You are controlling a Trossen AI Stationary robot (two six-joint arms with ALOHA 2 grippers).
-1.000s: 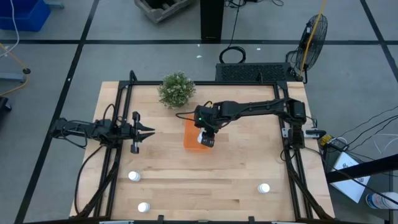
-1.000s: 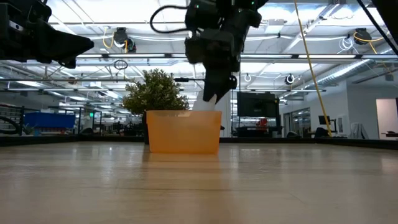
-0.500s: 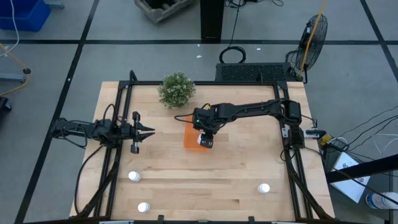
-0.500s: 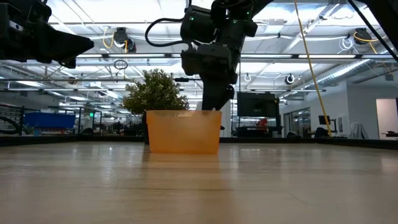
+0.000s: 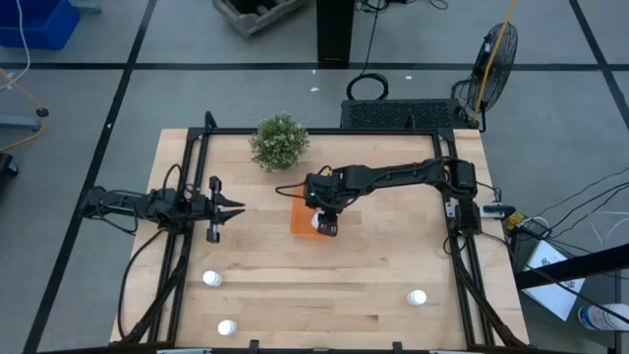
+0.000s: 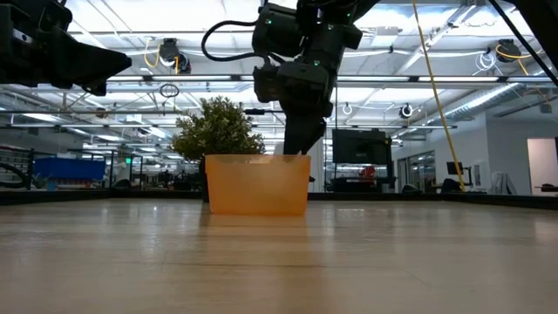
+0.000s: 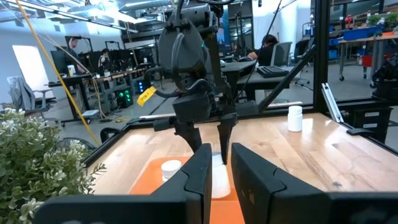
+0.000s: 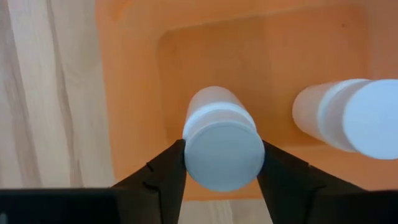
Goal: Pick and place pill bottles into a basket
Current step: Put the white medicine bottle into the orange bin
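The orange basket (image 5: 300,220) stands mid-table, in front of the plant in the low view (image 6: 257,185). My right gripper (image 5: 325,225) reaches down into it, shut on a white pill bottle (image 8: 222,146). A second bottle (image 8: 348,118) lies inside the basket and also shows in the left wrist view (image 7: 171,166). Three more bottles stand on the table near the front edge (image 5: 211,279), (image 5: 227,327), (image 5: 419,297). My left gripper (image 5: 229,208) waits open and empty at the table's left, pointing toward the basket. My right gripper pinches the pill bottle at its capped top end (image 8: 189,152) between its two fingers, one on each side of the cap. The fingers come from above, pointing down into the basket. The bottle hangs cap up inside the basket; whether its base touches the floor, I cannot tell.
A bushy green potted plant (image 5: 279,141) stands just beyond the basket toward the far left. Black frame rails (image 5: 187,197) run along the table's left and right sides. Bare wood lies between the basket and the bottles at the front.
My right gripper has gone down into the basket with the bottle. A second ago the bottle showed tilted above the basket's rim in the low view; now the basket's wall hides it. The gripper stays shut on it.
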